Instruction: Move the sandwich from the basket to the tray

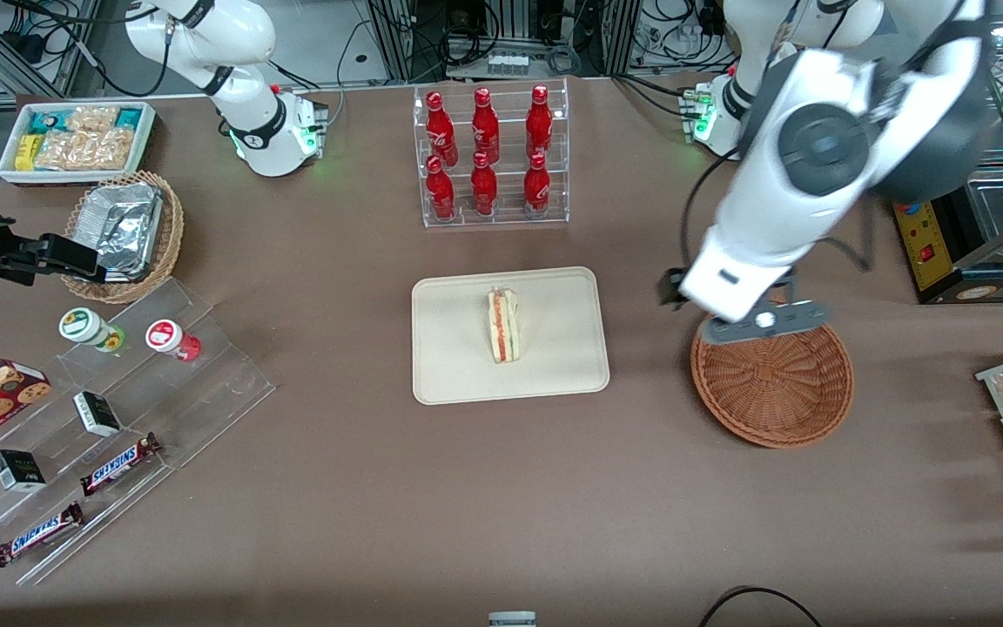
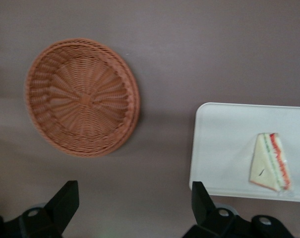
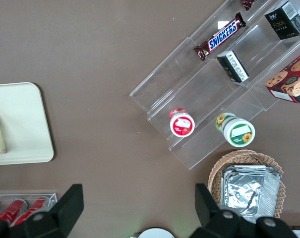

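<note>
The sandwich (image 1: pixel 503 326) lies on the tray (image 1: pixel 554 383) near its middle, cut edge with red and green layers facing up, nothing touching it. The tray sits flat on the brown counter (image 1: pixel 432 505), nearer the front camera than the clear rack of red bottles (image 1: pixel 490 157). The basket (image 1: pixel 771 387) rests on the counter toward the working arm's end, apart from the tray, and holds nothing. The gripper (image 2: pixel 135 206) hangs in the air above the counter between basket and tray, well above the height of the basket's rim; its fingers (image 2: pixel 65 201) stand wide apart and hold nothing.
</note>
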